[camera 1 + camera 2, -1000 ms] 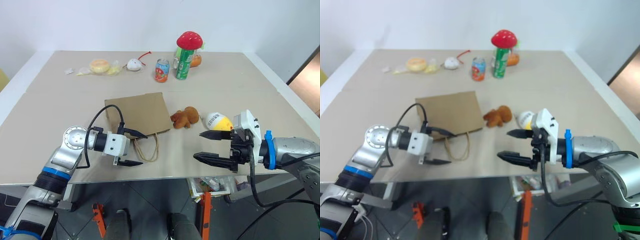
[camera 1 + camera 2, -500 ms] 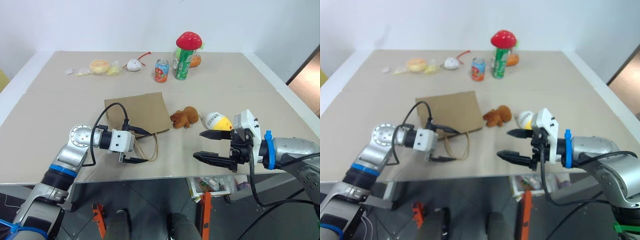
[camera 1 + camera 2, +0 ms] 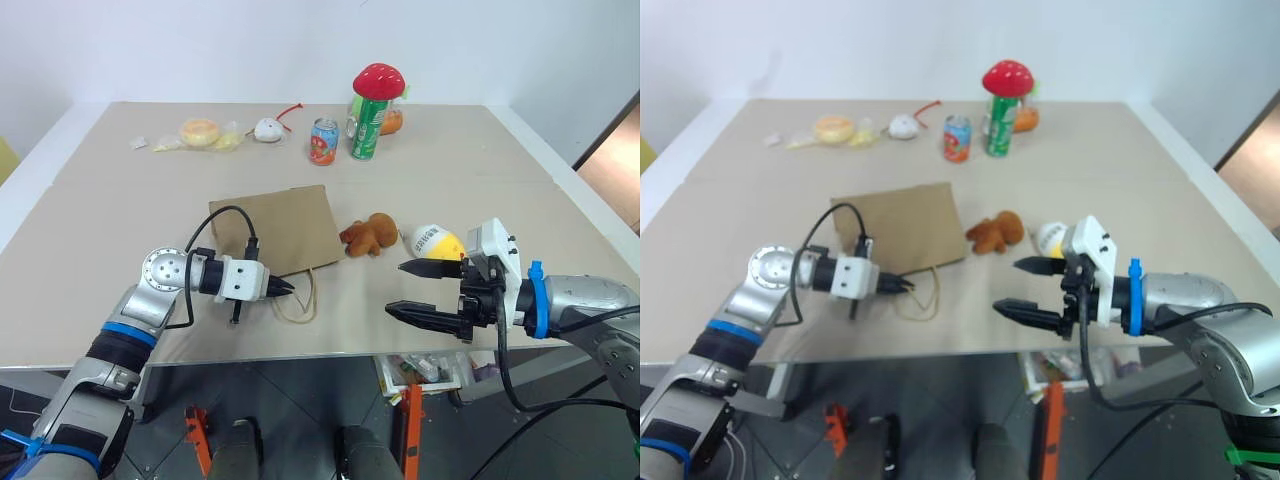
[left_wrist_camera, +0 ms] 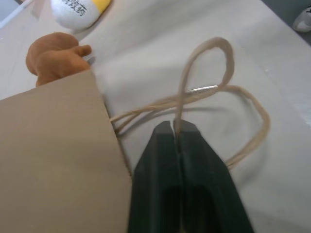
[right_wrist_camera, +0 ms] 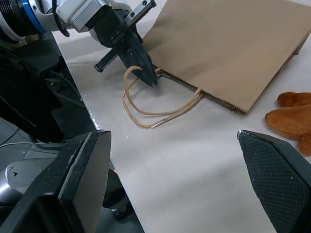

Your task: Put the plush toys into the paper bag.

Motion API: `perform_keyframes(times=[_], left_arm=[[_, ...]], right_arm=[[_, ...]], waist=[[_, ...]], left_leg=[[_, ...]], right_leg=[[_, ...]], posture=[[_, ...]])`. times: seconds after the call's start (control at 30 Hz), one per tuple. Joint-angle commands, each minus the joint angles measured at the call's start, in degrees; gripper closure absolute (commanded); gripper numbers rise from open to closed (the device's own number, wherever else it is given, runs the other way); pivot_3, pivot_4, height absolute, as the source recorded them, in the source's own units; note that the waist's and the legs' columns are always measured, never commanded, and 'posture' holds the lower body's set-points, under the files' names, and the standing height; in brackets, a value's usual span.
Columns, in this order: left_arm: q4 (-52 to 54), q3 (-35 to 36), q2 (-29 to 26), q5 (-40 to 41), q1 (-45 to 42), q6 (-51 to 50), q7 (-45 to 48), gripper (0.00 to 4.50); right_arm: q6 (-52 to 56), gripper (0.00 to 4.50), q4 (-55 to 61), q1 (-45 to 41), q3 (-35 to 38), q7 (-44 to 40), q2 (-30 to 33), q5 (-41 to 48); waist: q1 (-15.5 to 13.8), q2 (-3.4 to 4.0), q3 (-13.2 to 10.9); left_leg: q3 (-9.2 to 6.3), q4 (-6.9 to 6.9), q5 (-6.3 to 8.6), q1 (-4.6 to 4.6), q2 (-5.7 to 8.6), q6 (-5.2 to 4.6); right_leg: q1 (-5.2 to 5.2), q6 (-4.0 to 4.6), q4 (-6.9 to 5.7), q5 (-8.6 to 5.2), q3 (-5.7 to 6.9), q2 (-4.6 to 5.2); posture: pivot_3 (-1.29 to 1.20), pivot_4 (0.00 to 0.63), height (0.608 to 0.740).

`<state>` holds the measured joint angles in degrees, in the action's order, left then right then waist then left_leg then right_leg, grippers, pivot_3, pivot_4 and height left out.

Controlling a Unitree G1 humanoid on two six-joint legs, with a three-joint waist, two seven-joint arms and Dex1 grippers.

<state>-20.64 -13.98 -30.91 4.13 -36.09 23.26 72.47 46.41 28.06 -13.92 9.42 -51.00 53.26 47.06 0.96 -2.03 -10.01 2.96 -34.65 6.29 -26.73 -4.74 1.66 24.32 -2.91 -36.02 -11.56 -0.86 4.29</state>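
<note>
The brown paper bag (image 3: 275, 230) lies flat on the table, its two loop handles (image 3: 300, 300) pointing toward the front edge. My left gripper (image 3: 288, 288) is shut on one handle loop (image 4: 182, 87), pinched between the fingertips, just off the bag's open edge. The brown furry plush toy (image 3: 368, 234) lies right of the bag, and the yellow-and-white egg-shaped one (image 3: 435, 241) lies just beyond it. My right gripper (image 3: 397, 288) hovers open in front of the egg toy, with nothing between its fingers.
At the back stand a soda can (image 3: 323, 140) and a green can (image 3: 366, 135) topped by a red mushroom toy (image 3: 378, 80). A small white toy with a red tail (image 3: 268, 128) and wrapped buns (image 3: 200, 132) lie back left. The table's front edge (image 3: 330, 350) is close below both grippers.
My left gripper has reached right to the bag's handles and closed from wide open onto one loop. The right gripper has stayed still and open.
</note>
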Motion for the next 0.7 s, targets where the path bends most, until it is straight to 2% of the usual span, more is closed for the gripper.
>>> perform_keyframes(times=[0.03,0.23,0.43,0.53,0.7], left_arm=[[5.2,2.2,1.3,6.0,-0.9,-7.5,-0.4,4.43],[16.4,7.1,1.1,19.5,-1.3,-31.3,-2.4,4.43],[19.7,12.1,1.8,26.9,-3.2,-46.4,-8.8,4.43],[21.4,13.2,2.5,28.5,-3.0,-50.2,-11.7,4.5],[23.4,16.1,4.2,32.6,-3.0,-55.8,-16.4,4.5]], right_arm=[[-0.9,0.0,1.9,-0.6,2.2,0.2,-0.2,0.9],[-0.5,0.0,2.6,-1.6,1.4,0.8,-1.2,1.4],[-2.1,0.0,1.6,-5.9,-3.6,8.2,-8.8,-3.1],[-2.9,0.82,0.8,-6.8,-2.9,9.9,-11.8,-3.1],[-3.0,3.2,0.0,-7.7,-1.5,10.4,-13.2,-2.1]], waist=[[0.0,0.0,0.0],[0.1,0.0,0.0],[0.2,-0.01,0.0],[0.1,-0.01,0.0],[0.0,-0.01,0.0]], left_leg=[[0.0,0.0,0.0,0.0,0.0,0.0],[-0.04,0.0,-0.02,0.01,-0.01,-0.03],[-0.21,-0.04,-0.03,0.09,0.0,-0.04],[-0.21,-0.03,-0.03,0.09,0.0,-0.04],[-0.18,-0.04,-0.03,0.07,0.01,-0.04]], right_leg=[[0.0,0.0,0.0,0.0,0.0,0.0],[0.01,-0.01,-0.04,-0.01,0.0,-0.03],[-0.03,0.01,-0.08,0.02,-0.01,-0.15],[-0.03,0.01,-0.1,0.02,-0.01,-0.15],[-0.05,-0.03,-0.1,-0.01,-0.04,-0.15]], posture=[[0.0,0.15,0.74],[0.0,0.15,0.74],[0.0,0.15,0.74],[0.0,0.15,0.74],[0.0,0.15,0.74]])
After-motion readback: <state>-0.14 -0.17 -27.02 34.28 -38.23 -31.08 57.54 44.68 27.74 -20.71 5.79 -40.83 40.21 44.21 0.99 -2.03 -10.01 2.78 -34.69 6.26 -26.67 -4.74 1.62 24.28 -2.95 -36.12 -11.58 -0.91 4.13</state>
